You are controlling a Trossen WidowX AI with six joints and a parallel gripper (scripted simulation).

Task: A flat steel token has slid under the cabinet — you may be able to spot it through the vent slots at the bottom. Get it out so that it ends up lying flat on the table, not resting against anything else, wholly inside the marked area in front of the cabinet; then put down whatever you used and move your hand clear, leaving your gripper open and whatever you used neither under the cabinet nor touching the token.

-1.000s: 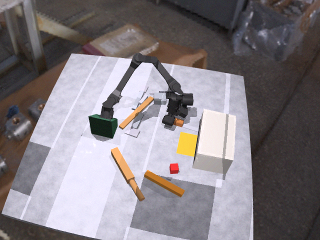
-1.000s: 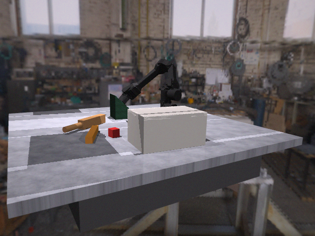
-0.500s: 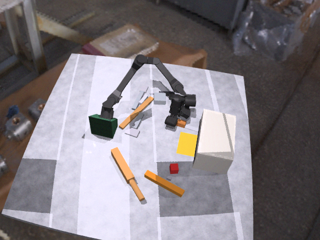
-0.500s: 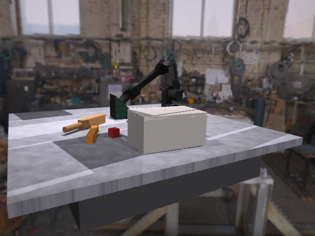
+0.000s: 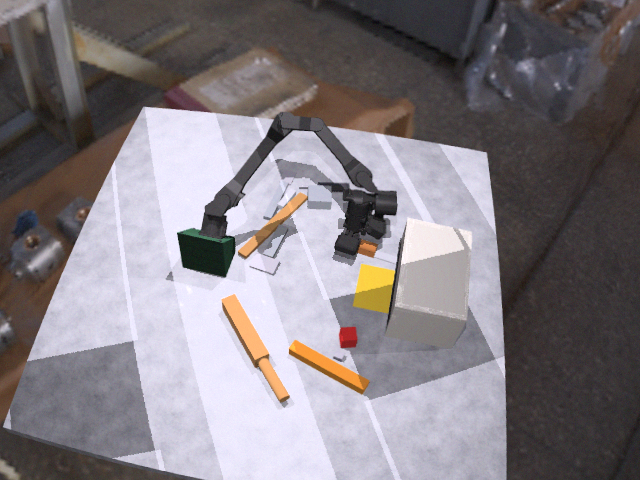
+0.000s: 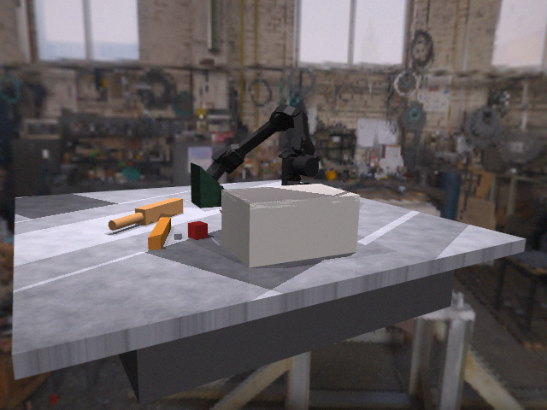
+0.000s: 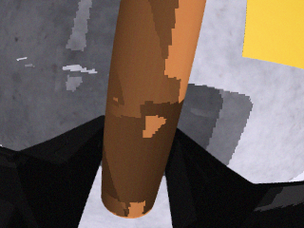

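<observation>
My gripper (image 5: 360, 240) (image 7: 137, 128) is shut on a round orange handle (image 5: 367, 249) (image 7: 147, 62), low over the table left of the cabinet's upper end in the top view. A thin pale strip (image 5: 384, 257) runs from near the handle toward the cabinet; whether it is part of the held tool is unclear. The cream cabinet (image 5: 433, 281) (image 6: 302, 227) stands on the table. The yellow marked area (image 5: 372, 290) (image 7: 277, 28) lies along its front. The token is not seen in any view; the vent slots do not show either. The gripper's fingertips are hidden in the exterior view.
A red cube (image 5: 347, 336) (image 6: 197, 230), small grey piece (image 5: 339, 357) (image 6: 177, 236), orange bar (image 5: 328, 365) (image 6: 158, 234) and orange paddle (image 5: 245, 330) (image 6: 161, 210) lie below the marked area. A long orange stick (image 5: 272, 225), several pale pieces and a green block (image 5: 205, 253) (image 6: 203, 190) are left.
</observation>
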